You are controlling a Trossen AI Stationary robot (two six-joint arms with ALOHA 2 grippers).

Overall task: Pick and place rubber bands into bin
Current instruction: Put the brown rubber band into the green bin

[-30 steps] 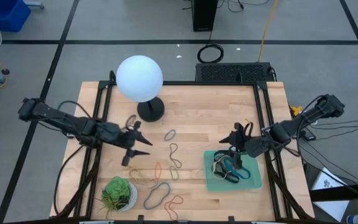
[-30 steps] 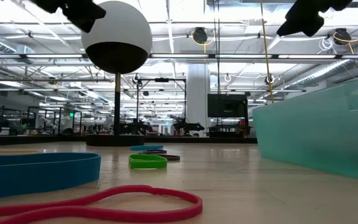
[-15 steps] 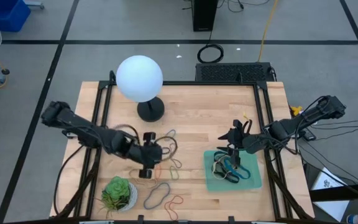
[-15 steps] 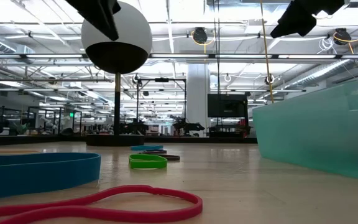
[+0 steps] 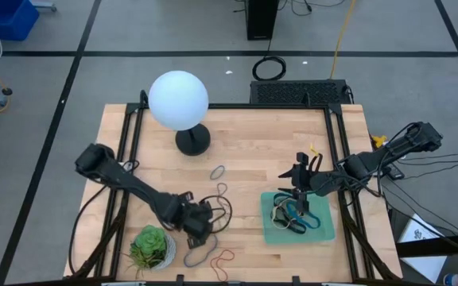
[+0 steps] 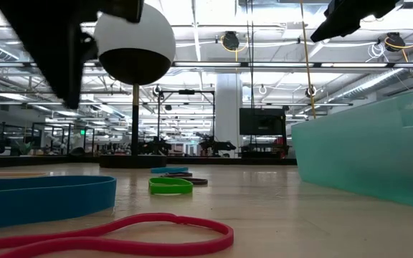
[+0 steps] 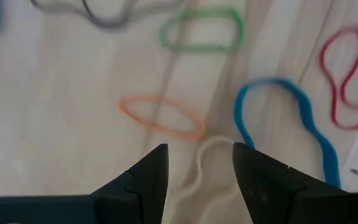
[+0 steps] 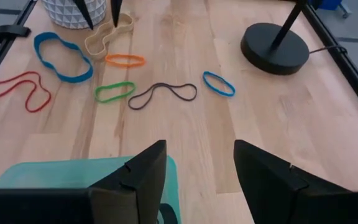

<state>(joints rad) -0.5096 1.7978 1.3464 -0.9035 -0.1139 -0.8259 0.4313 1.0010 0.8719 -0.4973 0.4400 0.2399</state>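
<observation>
Since the earlier frames we see the left claw (image 5: pixel 199 225) has swung from the 9 o'clock side of the worktop (image 5: pixel 253 135) down toward 6 o'clock, and it now hangs over the loose rubber bands (image 5: pixel 213 238) beside the potted plant (image 5: pixel 151 246). Its fingers (image 7: pixel 148 177) are spread, with a cream band (image 7: pixel 207 168) lying on the wood between their tips, an orange band (image 7: pixel 161 116) just beyond, a blue band (image 7: pixel 284 134) at 3 o'clock of it, and a green band (image 7: pixel 202 28) and a red band (image 7: pixel 344 78) farther out. The right claw (image 5: pixel 300 179) has barely shifted; it hovers over the 12 o'clock edge of the mint-green bin (image 5: pixel 324 232), fingers (image 8: pixel 138 180) spread and empty. Several bands already lie in the bin, which sits toward 4 o'clock on the worktop. A white globe lamp (image 5: pixel 179 99) stands near 11 o'clock.
</observation>
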